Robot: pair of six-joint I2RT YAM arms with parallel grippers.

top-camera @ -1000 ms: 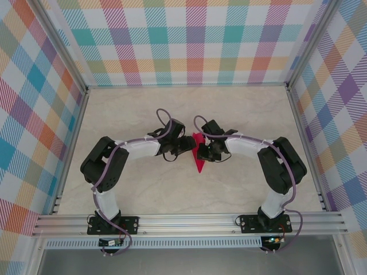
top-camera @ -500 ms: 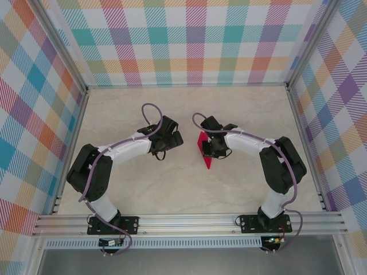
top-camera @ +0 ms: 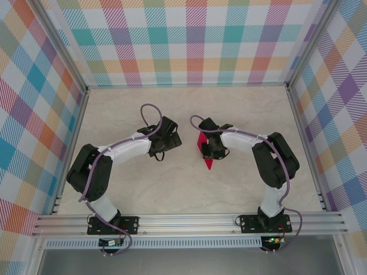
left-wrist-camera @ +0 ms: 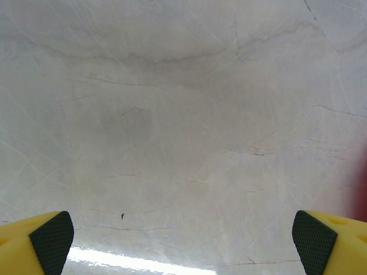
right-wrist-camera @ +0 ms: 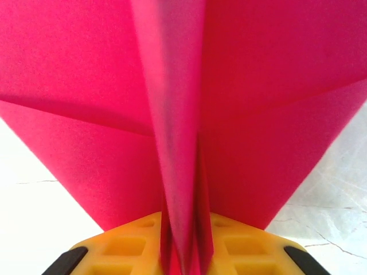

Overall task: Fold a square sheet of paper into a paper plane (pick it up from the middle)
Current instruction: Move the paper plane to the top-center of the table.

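**Right hand clamps the paper plane, left hand stands wide apart**

From above, we see the paper plane (top-camera: 209,161) just right of the frame's centre. It is a narrow pink dart with its point aimed toward the bottom of the frame. The right hand (top-camera: 210,149) is clamped on it and covers part of its middle. We cannot tell whether the plane touches the worktop (top-camera: 183,189).

In the right wrist view, the right hand (right-wrist-camera: 183,255) sits at the bottom edge. Its yellow fingers (right-wrist-camera: 123,246) are pressed together on the centre fold of the paper plane (right-wrist-camera: 246,86), and the wings spread toward both upper corners.

In the overhead view, the left hand (top-camera: 165,141) is left of centre, near the plane but apart from it. In its own wrist view, the left hand (left-wrist-camera: 183,243) has its fingers far apart in the two bottom corners. Between them lies bare, pale marbled worktop (left-wrist-camera: 183,114).
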